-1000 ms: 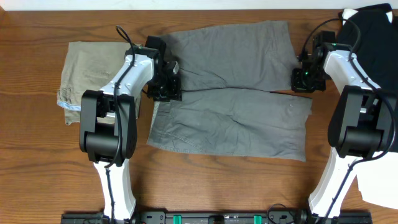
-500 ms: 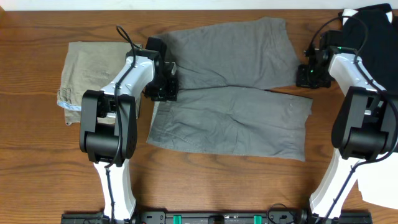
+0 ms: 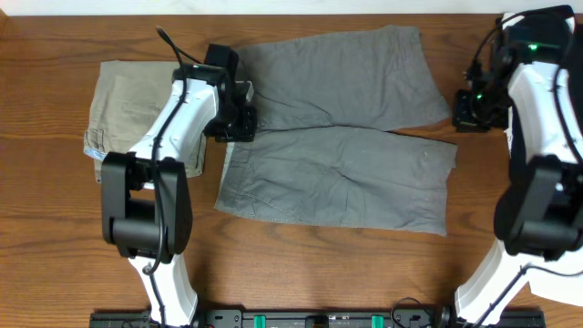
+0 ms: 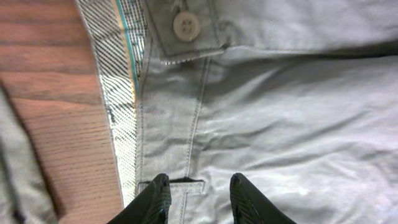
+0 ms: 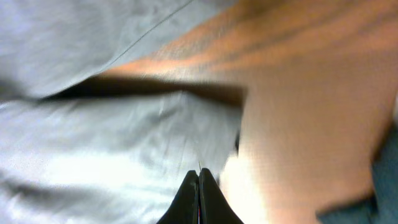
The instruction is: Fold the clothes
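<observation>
Grey shorts (image 3: 346,137) flat beneath the parted left pincer (image 4: 198,190), beside the closed right pincer (image 5: 199,177).

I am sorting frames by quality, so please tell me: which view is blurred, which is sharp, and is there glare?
Right wrist view: motion blur smears the grey shorts and the table, edges are soft. Left wrist view: sharp, the button and seams read clearly. Overhead view: sharp, evenly lit, no strong glare.
</observation>
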You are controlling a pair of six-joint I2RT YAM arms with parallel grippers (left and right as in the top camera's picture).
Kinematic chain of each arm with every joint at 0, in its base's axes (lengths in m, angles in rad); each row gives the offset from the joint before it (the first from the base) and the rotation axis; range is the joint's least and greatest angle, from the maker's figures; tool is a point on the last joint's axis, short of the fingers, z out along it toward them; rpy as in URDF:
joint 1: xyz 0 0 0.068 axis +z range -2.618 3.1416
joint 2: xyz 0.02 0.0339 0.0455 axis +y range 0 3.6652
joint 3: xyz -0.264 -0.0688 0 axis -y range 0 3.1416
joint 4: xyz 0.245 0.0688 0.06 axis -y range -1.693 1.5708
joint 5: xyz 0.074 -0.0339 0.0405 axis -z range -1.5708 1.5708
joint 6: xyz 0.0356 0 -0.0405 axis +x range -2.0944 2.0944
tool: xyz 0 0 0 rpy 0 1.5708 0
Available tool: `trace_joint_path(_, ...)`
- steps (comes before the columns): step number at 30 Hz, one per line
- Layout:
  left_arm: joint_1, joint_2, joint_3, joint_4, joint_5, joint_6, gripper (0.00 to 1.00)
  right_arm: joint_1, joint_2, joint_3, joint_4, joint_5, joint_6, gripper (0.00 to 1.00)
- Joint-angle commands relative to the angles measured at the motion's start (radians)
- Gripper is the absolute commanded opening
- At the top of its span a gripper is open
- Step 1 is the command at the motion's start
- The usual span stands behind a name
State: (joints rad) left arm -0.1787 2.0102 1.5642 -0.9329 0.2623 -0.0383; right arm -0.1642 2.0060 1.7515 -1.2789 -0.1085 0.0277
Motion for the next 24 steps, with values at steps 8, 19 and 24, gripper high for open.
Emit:
trace_joint_path(8, 0.003, -0.001, -0.001, -0.024, -0.009, -0.053, 0.09, 0.001, 0.010, -0.301, 0.174, -0.013, 0.047, 0.01)
trace_joint_path(19, 0.003, -0.001, -0.001, -0.036, -0.009, -0.053, 0.09, -0.001, 0.057, -0.434, 0.400, 0.017, 0.047, 0.01)
trace_joint_path(24, 0.003, -0.001, -0.001, -0.023, -0.009, -0.053, 0.09, -0.003, 0.110, -0.433, 0.517, 0.042, 0.045, 0.01)
